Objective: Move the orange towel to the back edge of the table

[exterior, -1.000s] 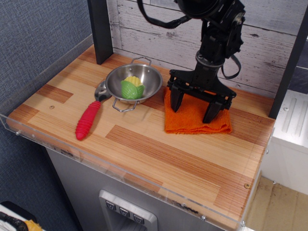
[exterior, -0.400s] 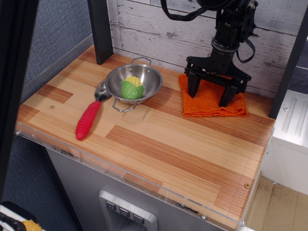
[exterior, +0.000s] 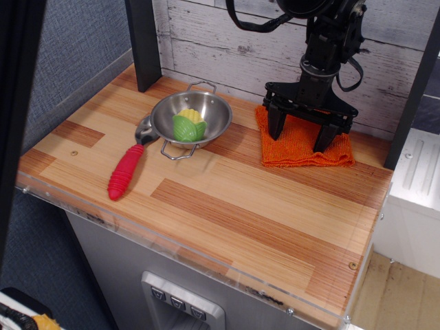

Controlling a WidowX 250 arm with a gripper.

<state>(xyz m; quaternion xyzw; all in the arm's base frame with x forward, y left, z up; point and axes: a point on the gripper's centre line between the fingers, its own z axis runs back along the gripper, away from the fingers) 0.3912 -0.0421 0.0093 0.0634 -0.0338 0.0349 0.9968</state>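
Note:
The orange towel (exterior: 298,146) lies flat on the wooden table (exterior: 227,199) at the back right, its far edge close to the white plank wall. My black gripper (exterior: 300,133) stands directly over the towel with its two fingers spread wide apart, one at the towel's left part and one at its right part. The fingertips (exterior: 276,128) are at or just above the cloth; I cannot tell whether they touch it. The gripper is open and holds nothing.
A steel bowl (exterior: 190,118) with a yellow and green toy corn (exterior: 187,126) sits left of the towel. A red-handled spoon (exterior: 126,169) lies at the bowl's front left. A black post (exterior: 143,42) stands at the back left. Clear acrylic edges the table.
The towel has moved back and to the right, toward the wall, with the gripper over it. Since 0.4 s ago the gripper and towel have barely moved.

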